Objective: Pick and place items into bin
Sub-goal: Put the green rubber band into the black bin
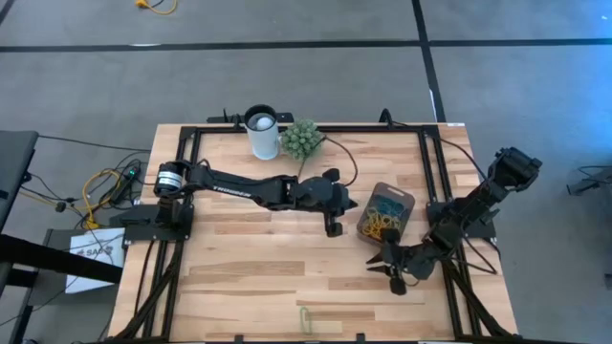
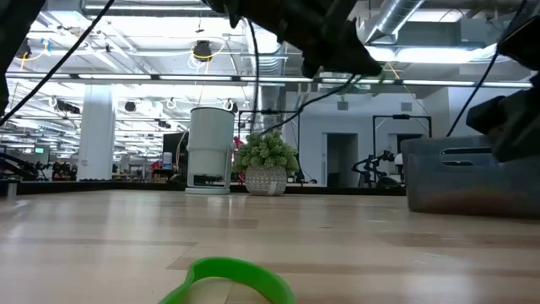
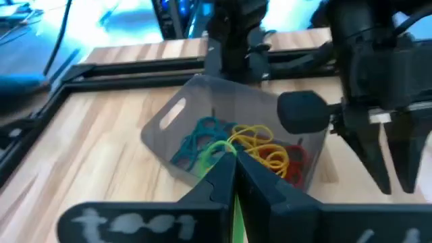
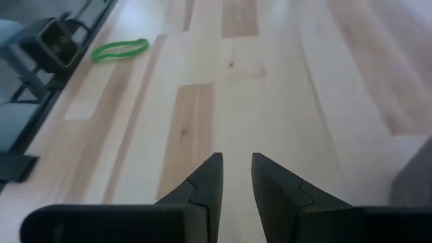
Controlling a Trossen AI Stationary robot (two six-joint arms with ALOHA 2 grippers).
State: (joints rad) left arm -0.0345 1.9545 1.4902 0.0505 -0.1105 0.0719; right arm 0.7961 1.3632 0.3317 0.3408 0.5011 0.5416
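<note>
Several rubber bands (image 3: 250, 145) in yellow, teal, green and red lie tangled inside the bin (image 1: 385, 212), which I see on the table (image 1: 249, 268) between my two grippers. One more green band (image 3: 235, 214) is pinched in the left gripper (image 3: 233, 177): its fingers are pressed together on it, and the band shows as a thin green strip in the slit between them. From that wrist camera the bin sits just ahead of the fingertips, its open top facing up. In the high view the left gripper (image 1: 334, 222) hangs just beside the bin's near-left edge; I cannot tell whether it touches the wall.

One last green band (image 1: 306, 320) lies alone on the wood, well apart from both grippers, near the table's front edge. It fills the foreground of the low view (image 2: 228, 283), and the right wrist camera shows it far ahead of that arm's fingers (image 4: 120, 48).

My right gripper (image 4: 234, 177) is on the other side of the bin, low over bare wood, with a narrow gap between its fingers and nothing in them. In the high view it (image 1: 392, 272) sits just past the bin's front corner.

Beyond the left arm, at the back edge, stand a white cup (image 1: 261, 132) and a green plant ball (image 1: 301, 139), side by side.
</note>
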